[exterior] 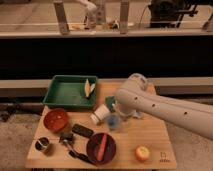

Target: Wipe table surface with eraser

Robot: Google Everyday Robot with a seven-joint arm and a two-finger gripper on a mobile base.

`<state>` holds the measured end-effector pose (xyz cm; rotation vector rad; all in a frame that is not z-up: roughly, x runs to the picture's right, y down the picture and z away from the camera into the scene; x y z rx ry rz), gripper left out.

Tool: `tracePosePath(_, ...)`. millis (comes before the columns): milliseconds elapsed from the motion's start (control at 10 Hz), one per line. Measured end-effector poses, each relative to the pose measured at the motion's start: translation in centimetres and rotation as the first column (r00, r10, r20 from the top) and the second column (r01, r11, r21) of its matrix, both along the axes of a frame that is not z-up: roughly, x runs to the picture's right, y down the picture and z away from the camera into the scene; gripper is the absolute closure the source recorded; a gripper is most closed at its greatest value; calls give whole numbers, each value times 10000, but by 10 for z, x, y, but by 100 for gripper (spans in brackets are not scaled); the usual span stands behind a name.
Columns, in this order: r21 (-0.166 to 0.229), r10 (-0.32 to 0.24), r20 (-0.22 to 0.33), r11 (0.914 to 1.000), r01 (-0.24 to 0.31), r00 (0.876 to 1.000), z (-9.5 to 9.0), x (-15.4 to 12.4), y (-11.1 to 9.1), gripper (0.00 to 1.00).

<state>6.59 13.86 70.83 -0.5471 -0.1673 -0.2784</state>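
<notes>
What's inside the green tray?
One pale yellow item against the green tray's right wall; floor otherwise bare, nothing covered. Gripper hangs over the table beside the white cup.
</notes>
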Motion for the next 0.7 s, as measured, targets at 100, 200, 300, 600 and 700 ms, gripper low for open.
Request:
tracePosePath(100,-15,-48,64,10000,48,10000,1,-2,1,20)
tracePosePath(200,-41,-110,162,9999,110,9998,3,-5,2,20)
tracePosePath(300,-72,-179,255,9998,180,9995,4,-10,3,20)
tracePosePath(600,-161,-423,535,9989,432,9977,8,-31,7,20)
tracePosePath(700,-184,-473,600,9987,485,9971,9,-35,8,20)
